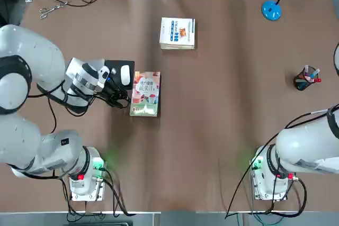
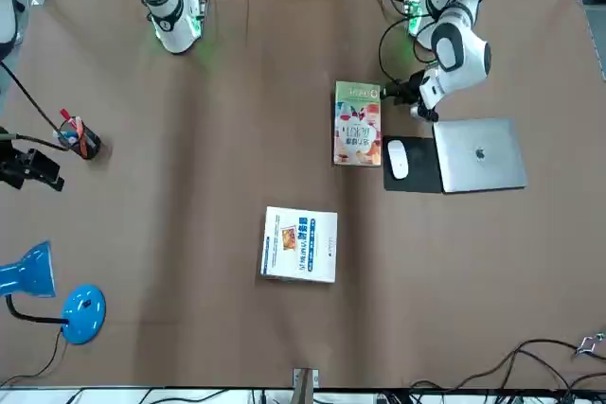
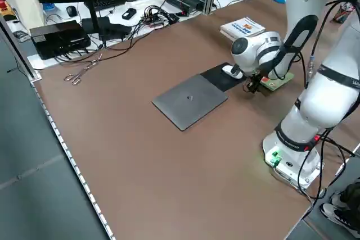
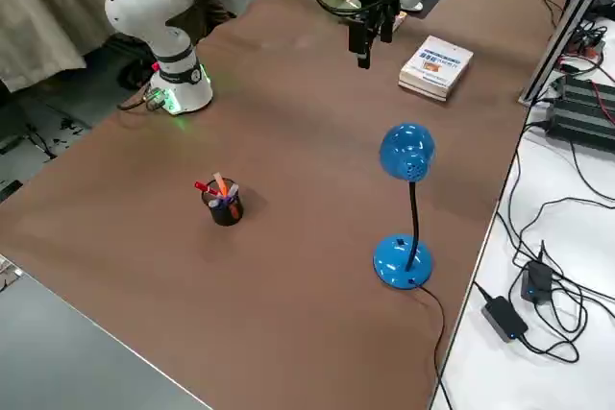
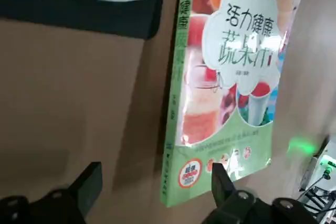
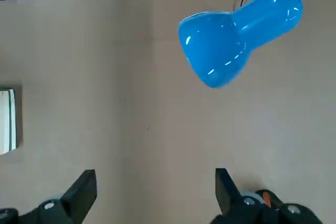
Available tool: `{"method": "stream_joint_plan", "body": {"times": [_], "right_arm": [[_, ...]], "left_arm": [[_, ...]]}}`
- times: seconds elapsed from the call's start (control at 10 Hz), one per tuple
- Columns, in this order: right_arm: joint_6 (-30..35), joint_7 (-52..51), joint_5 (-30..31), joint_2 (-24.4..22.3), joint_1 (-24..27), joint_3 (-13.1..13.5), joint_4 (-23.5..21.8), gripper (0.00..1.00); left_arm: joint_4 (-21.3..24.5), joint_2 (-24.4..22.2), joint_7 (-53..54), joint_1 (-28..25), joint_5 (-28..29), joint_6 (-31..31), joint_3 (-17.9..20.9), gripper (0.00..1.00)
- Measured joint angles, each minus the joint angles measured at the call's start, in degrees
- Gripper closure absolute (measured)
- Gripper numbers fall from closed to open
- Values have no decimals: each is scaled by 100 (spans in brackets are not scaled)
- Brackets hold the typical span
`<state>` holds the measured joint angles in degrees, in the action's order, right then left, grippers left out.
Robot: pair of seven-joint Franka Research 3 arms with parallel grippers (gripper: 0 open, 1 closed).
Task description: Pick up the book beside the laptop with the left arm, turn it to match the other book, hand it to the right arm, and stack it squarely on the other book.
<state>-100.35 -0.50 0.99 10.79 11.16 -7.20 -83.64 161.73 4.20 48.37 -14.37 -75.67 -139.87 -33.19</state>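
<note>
The book point(image 1: 145, 93) lies flat on the brown surface point(image 1: 222, 109), cover up, just beside the black mouse pad point(image 2: 414, 166) that adjoins the laptop point(image 2: 478, 154). Thin volume: green spine and border, pink-orange drink illustration, a white cloud panel with black and green lettering, a round red badge near one end. My left claw point(image 5: 152, 182) hovers low at that end, fingers wide apart, gripping nothing. My right claw point(image 6: 152, 187) hangs open and empty over bare surface near the blue lamp point(image 6: 239, 32). The other book point(image 1: 178, 33), white, lies well apart.
</note>
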Motion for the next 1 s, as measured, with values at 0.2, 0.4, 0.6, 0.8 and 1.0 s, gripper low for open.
{"method": "stream_joint_plan", "body": {"times": [0.2, 0.4, 0.6, 0.8, 1.0], "right_arm": [[10, -128, 0, 0, 37, 19, -1, 0], [8, -151, 0, 3, 41, 22, -3, 0], [10, -171, 0, 6, 39, 15, -6, 0], [3, -184, 0, 6, 33, 0, -7, 0], [-1, -195, 0, 6, 31, -4, -7, 0]], "left_arm": [[-15, 134, 185, 15, -73, 1, -28, 7], [-56, 236, 374, 24, -402, 3, -100, 8], [-174, 267, 417, 52, -883, 3, -385, 10], [-241, 335, 428, 102, -1070, 2, -531, 11], [-249, 477, 513, 83, -1085, 1, -538, 15]]}}
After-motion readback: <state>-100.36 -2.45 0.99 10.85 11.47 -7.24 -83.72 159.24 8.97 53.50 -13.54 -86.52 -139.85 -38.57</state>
